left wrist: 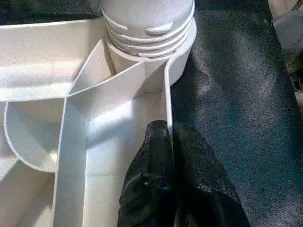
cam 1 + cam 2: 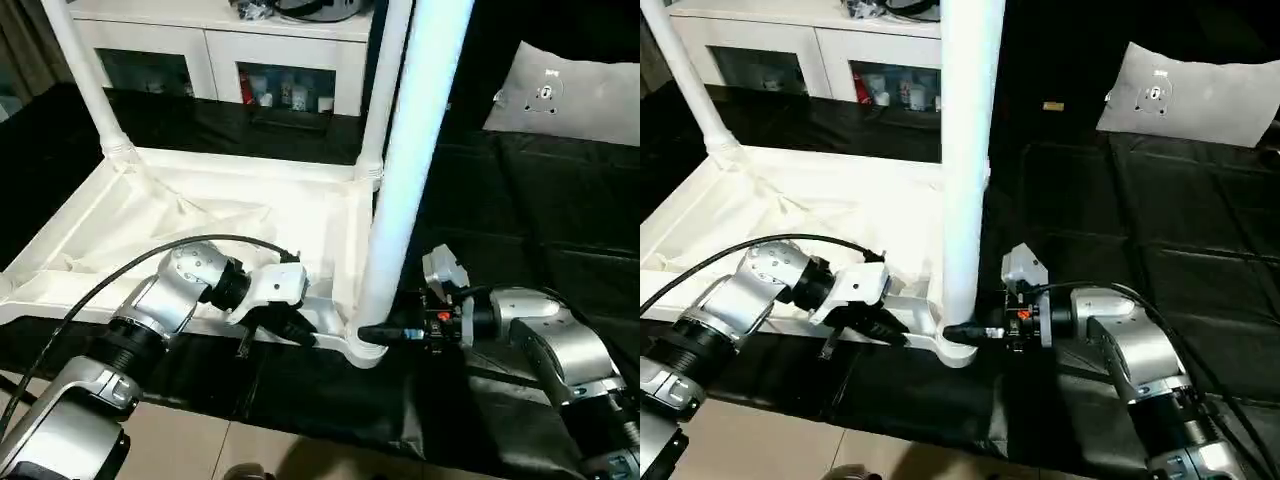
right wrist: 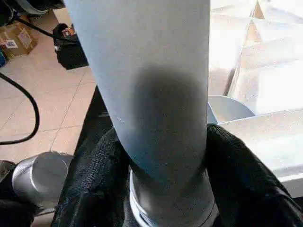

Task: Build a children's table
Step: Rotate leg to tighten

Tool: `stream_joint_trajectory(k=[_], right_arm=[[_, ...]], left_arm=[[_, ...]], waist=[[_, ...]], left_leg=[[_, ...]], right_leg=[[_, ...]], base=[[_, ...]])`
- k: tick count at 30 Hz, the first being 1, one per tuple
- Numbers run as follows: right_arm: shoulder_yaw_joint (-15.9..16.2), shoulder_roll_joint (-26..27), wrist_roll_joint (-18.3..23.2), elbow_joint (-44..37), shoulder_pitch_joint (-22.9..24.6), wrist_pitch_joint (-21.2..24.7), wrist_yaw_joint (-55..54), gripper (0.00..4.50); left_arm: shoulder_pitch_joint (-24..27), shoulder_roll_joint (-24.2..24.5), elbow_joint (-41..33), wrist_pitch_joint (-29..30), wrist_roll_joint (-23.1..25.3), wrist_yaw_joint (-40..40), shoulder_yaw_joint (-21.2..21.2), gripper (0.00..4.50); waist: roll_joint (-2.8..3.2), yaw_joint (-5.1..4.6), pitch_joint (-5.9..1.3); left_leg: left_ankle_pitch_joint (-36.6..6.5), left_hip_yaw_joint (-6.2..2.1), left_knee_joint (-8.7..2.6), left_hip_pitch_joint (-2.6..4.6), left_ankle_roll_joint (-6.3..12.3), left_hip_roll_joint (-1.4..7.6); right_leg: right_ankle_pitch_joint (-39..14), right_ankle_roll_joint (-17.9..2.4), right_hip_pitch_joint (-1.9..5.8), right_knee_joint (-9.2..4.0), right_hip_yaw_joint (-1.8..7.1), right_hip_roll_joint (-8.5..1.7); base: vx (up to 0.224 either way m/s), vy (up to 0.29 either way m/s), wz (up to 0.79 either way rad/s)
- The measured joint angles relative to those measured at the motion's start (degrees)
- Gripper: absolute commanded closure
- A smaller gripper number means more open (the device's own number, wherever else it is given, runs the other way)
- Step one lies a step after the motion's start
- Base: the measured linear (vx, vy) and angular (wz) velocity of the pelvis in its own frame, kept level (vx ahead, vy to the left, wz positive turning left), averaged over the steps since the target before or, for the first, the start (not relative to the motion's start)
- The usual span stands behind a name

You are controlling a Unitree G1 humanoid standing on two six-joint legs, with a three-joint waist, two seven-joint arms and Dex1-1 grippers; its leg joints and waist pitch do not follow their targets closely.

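A black padded mat (image 2: 560,230) covers a raised table, carrying the upturned tabletop (image 2: 200,215). Nearest, the left claw (image 1: 165,142) is pinched on the top's near rim wall. At its 3 o'clock, the right claw (image 2: 965,331) clasps the near leg (image 2: 405,170) at its threaded base, seated in the corner socket (image 1: 142,56), long axis upright. Two far legs stand at 12 o'clock.
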Motion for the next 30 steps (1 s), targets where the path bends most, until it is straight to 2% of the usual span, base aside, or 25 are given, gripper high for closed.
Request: stream_joint_trajectory(k=[3,7,10,13,17,19,23,25,28,30], right_arm=[[-0.2,1.0,0.1,-1.0,0.9,1.0,-1.0,2.49],[-1.4,5.4,-1.1,-2.7,1.7,3.8,-9.8,2.49],[-3.8,13.0,-4.2,-2.4,1.6,5.8,-23.3,2.49],[-5.3,15.1,-5.5,-2.0,1.1,6.9,-29.8,2.49],[-8.4,21.9,-9.6,0.9,-0.8,6.8,-43.4,2.5],[-9.4,24.4,-11.5,3.2,-2.9,6.4,-49.8,2.5],[-10.9,28.3,-13.9,7.6,-6.4,5.0,-59.3,2.5],[-11.8,29.1,-14.1,8.7,-6.8,3.7,-62.0,1.95],[-13.0,30.8,-13.9,8.7,-6.6,2.4,-62.7,1.76],[-13.0,30.9,-13.5,8.6,-6.1,1.6,-62.6,1.37]], left_arm=[[0.1,-0.2,0.0,0.8,-0.1,0.2,0.2,4.5],[0.3,-0.5,-0.1,5.3,0.5,3.6,1.9,4.5],[0.2,-2.3,0.7,11.4,2.3,10.8,4.8,4.5],[0.2,-5.1,0.7,15.3,2.7,15.5,6.0,4.5],[0.2,-10.8,0.6,21.8,3.7,25.3,7.8,4.5],[-0.1,-13.7,0.7,23.9,4.5,30.8,8.8,4.5],[-0.3,-18.2,1.0,26.4,5.7,39.5,10.5,4.5],[-0.3,-19.8,0.9,26.7,6.1,42.1,10.5,4.5],[-0.2,-20.2,0.2,27.1,6.4,43.0,10.5,4.5],[-0.2,-20.1,-0.3,27.1,6.6,43.6,10.5,4.5]], waist=[[0.0,-0.01,0.0],[0.07,-0.52,-0.06],[0.11,-1.78,-0.1],[0.17,-2.5,-0.14],[0.33,-4.83,-0.24],[0.54,-5.43,-0.38],[0.57,-6.41,-0.39],[0.56,-6.4,-0.4],[0.56,-6.41,-0.4],[0.56,-6.45,-0.41]], left_leg=[[0.0,0.0,0.0,0.01,-0.02,0.0],[0.2,-0.02,0.0,0.2,-0.22,0.03],[0.2,-0.07,0.0,0.6,-0.38,-0.02],[0.2,-0.12,-0.01,0.74,-0.37,-0.04],[0.2,-0.25,-0.05,0.97,-0.3,-0.04],[0.1,-0.31,-0.08,0.92,-0.2,-0.07],[0.1,-0.31,-0.05,0.89,-0.04,-0.21],[0.0,-0.3,-0.06,0.86,0.07,-0.24],[-0.1,-0.29,-0.11,0.59,0.14,-0.23],[-0.1,-0.26,-0.12,0.43,0.2,-0.23]], right_leg=[[0.0,0.0,0.0,0.03,0.0,0.0],[-0.2,0.3,0.0,0.22,0.0,0.02],[-0.2,0.4,0.12,0.43,-0.01,0.0],[-0.2,0.4,0.31,0.04,-0.13,-0.01],[-0.2,0.4,0.94,-0.96,-0.44,-0.01],[-0.2,0.4,1.0,-1.51,-0.6,-0.03],[-0.2,0.4,1.03,-1.74,-0.48,-0.08],[-0.2,0.4,1.02,-1.74,-0.4,-0.08],[-0.1,0.6,0.97,-1.57,-0.28,-0.07],[0.2,0.6,0.77,-1.36,-0.2,-0.07]], base=[[0.0,0.0,0.0],[0.0,0.0,0.0],[0.0,0.0,0.0],[0.0,0.0,0.0],[0.0,0.0,0.0],[0.0,0.0,0.0],[0.0,0.0,0.0],[0.0,0.0,0.0],[0.0,0.0,0.0],[0.0,0.0,0.0]])
